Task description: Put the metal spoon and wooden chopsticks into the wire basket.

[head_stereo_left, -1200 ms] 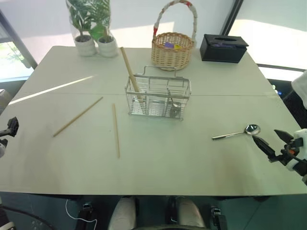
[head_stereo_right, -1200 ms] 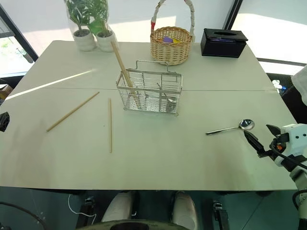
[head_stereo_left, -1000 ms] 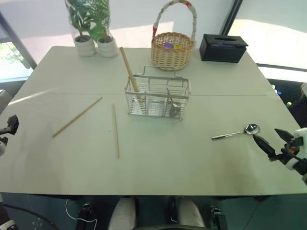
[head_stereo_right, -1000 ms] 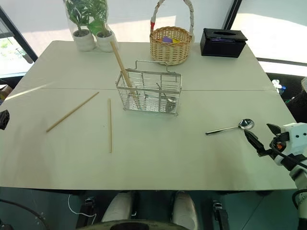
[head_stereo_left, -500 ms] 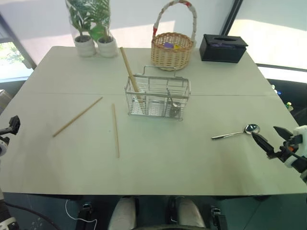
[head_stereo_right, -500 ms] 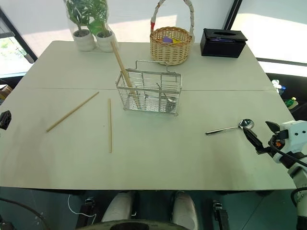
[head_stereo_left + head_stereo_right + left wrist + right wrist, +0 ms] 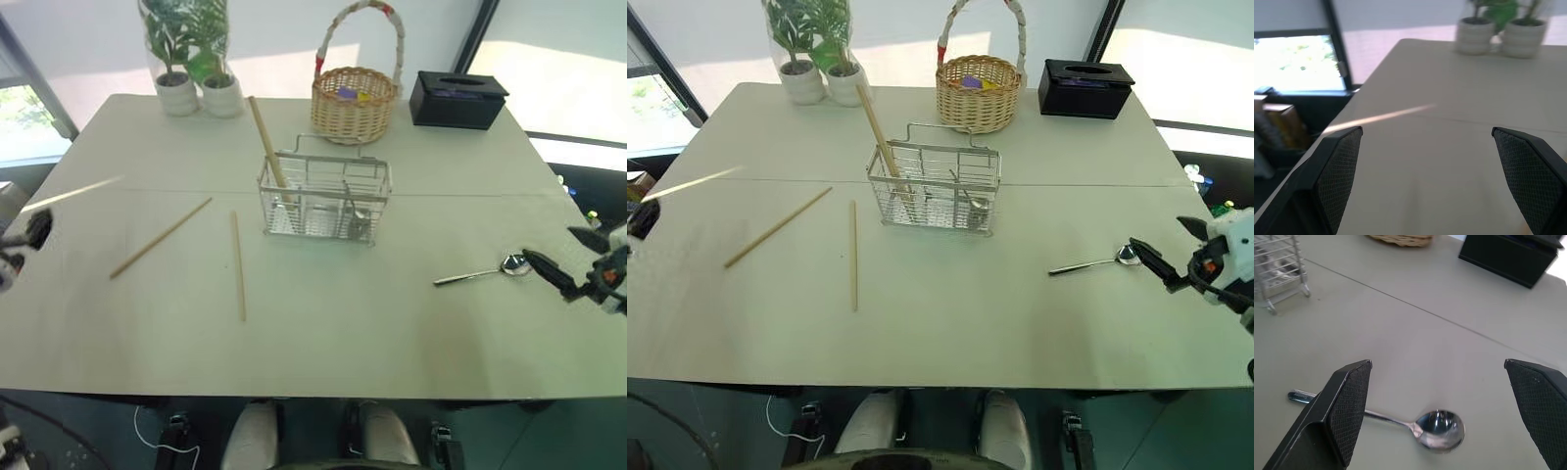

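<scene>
Just beside the open right pincer [image 7: 576, 258], the metal spoon [image 7: 477, 272].

No writing, label, brand, number or sign is showing clearly enough to read anywhere on the table or the things standing on it.

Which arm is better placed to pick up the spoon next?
Right. The right gripper is open beside the spoon, whose bowl lies between its fingers in the right wrist view. The left gripper is at the table's opposite edge.
</scene>
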Controlling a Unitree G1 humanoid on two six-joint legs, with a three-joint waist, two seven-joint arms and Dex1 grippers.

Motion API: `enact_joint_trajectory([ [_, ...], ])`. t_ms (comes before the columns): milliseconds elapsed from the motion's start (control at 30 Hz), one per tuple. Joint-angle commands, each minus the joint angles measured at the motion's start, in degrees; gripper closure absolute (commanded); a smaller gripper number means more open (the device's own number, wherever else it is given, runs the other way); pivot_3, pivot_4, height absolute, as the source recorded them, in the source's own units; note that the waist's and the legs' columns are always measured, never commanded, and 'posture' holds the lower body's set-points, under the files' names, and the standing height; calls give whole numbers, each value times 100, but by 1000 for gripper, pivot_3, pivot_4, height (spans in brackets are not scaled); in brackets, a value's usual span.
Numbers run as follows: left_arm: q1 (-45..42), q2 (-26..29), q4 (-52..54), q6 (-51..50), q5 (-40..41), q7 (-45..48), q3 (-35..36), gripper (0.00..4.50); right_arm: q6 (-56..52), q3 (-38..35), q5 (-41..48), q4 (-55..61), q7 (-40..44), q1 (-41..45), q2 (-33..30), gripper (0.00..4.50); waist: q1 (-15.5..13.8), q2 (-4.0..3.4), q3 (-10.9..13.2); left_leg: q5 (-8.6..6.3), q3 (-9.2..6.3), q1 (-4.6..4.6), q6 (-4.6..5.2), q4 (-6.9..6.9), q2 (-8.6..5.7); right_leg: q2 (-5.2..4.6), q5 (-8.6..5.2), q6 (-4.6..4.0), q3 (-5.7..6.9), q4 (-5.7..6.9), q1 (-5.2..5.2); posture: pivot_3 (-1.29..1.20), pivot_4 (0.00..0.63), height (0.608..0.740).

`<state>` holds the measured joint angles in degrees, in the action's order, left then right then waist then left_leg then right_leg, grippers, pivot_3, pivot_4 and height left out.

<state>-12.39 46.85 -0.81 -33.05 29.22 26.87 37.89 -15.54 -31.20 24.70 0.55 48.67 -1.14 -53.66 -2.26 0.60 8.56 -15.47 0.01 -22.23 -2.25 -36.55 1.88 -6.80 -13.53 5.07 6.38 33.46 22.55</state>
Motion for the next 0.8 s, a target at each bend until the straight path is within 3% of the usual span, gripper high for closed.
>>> enact_joint_trajectory([
  [33,-709,387,458,-112,302,769,-735,24,418,313,-167,-204,615,609,-568,0,8,1,-1,0,1,2,0,0,1,0,-1,1,0,-5,-2,0,150,712],
  [233,-2336,401,752,-397,496,2184,-2618,24,1239,1816,-646,-1008,2235,2254,-1255,0,27,3,-1,2,8,-1,2,10,-1,1,26,3,-3,5,-17,0,150,712],
  [400,-3296,-98,953,-605,617,3137,-3843,24,2314,3051,-1353,-2062,3523,3507,-1181,0,33,4,5,7,13,-5,-3,23,-4,5,30,12,-3,-5,-14,0,150,712],
  [667,-3771,-664,777,-841,575,3923,-4675,24,4260,4105,-2524,-4134,4116,4803,-791,0,134,11,23,31,20,-5,-43,21,-3,5,30,18,-5,-8,-16,0,150,712],
  [800,-4012,-890,474,-953,514,4164,-4842,24,4582,4395,-2877,-4899,4198,5266,-519,0,173,13,26,35,17,-2,-47,15,-3,5,31,19,-6,0,-20,0,150,712],
])
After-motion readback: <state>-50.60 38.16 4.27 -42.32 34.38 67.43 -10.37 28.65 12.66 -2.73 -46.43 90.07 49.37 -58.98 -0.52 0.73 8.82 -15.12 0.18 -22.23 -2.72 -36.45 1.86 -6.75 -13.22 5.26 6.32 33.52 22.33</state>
